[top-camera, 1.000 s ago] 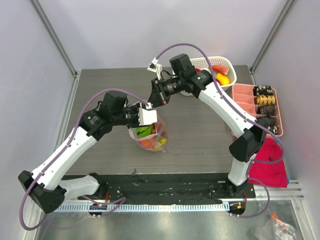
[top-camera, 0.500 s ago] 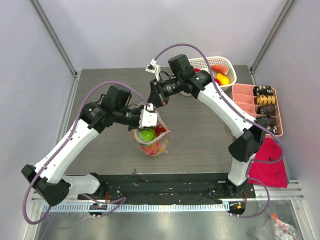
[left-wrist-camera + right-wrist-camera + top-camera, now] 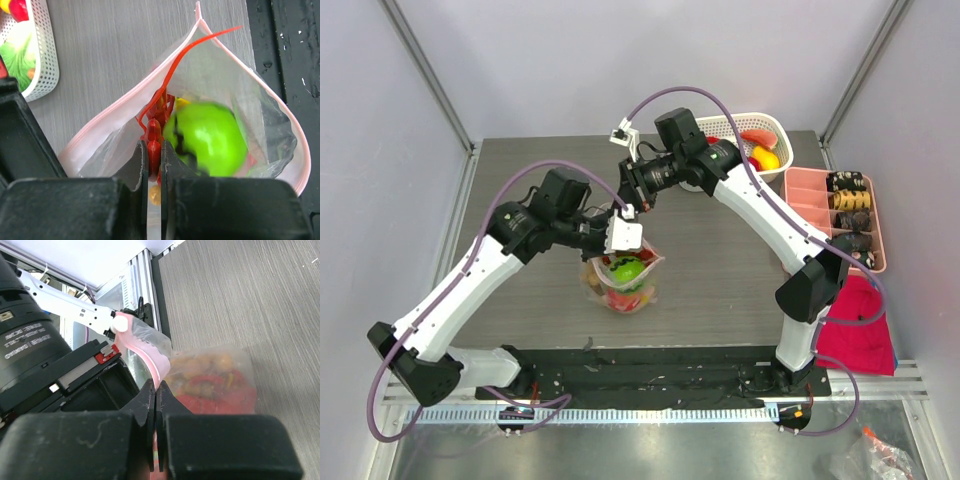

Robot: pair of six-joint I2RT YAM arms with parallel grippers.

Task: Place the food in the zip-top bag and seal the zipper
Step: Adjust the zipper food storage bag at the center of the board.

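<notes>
Two grippers work at the bag (image 3: 623, 285) at mid-table: we note left gripper (image 3: 154, 150) clamped on a red food item inside and right gripper (image 3: 155, 390) on its pink zipper (image 3: 105, 120). Mouth gapes open, with the food (image 3: 206, 138) lying inside.

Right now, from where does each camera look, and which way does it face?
Top external: overhead and behind, looking down at the table; left arm and right arm show.
Left wrist: on the left arm, looking down into the open zip-top bag at the green fruit; left pincer grips a red food item inside.
Right wrist: on the right arm, facing the bag's side; right pincer pinches the zipper.
Shared: all three see the bag.
</notes>
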